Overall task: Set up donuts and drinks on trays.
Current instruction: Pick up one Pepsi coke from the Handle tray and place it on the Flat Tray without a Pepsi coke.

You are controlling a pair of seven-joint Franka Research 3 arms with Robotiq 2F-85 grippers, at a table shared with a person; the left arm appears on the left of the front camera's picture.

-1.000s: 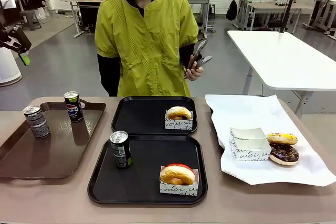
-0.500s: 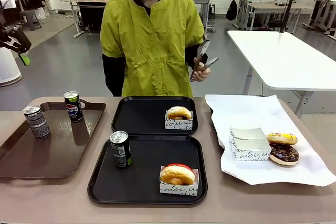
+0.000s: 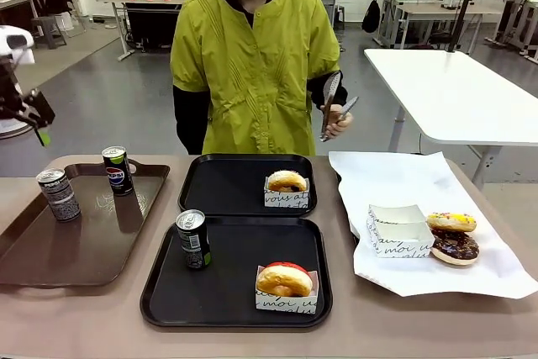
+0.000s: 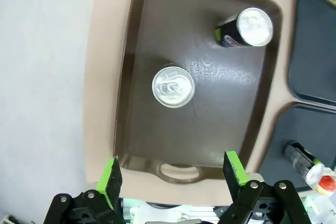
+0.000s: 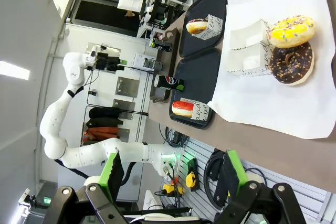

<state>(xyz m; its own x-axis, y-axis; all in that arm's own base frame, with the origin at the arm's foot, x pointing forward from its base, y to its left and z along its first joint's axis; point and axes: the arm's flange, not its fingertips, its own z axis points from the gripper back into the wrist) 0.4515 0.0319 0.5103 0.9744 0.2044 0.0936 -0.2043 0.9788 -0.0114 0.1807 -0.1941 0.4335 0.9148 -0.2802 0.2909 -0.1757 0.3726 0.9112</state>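
Note:
Two black trays lie mid-table. The near tray (image 3: 235, 292) carries a drinks can (image 3: 193, 240) and a red-iced donut (image 3: 286, 280) in a paper holder. The far tray (image 3: 223, 184) holds a donut (image 3: 287, 182) in a holder. Two more cans (image 3: 59, 194) (image 3: 117, 171) stand on a brown tray (image 3: 50, 250). My left gripper (image 3: 38, 119) hangs open high above that brown tray (image 4: 142, 77), looking down on both cans (image 4: 173, 86) (image 4: 247, 27). My right gripper (image 5: 170, 167) is open, well clear of the yellow donut (image 5: 290, 30) and the chocolate donut (image 5: 290, 64).
A white paper sheet (image 3: 420, 187) at the right bears an empty paper holder (image 3: 397, 230), a yellow donut (image 3: 450, 222) and a chocolate donut (image 3: 455, 246). A person in a green top stands at the far side holding metal tongs (image 3: 332, 94). Bare tabletop runs along the front edge.
My left arm has dropped lower at the picture's left edge. The person has stepped to the right and lowered the tongs. Nothing on the table has moved.

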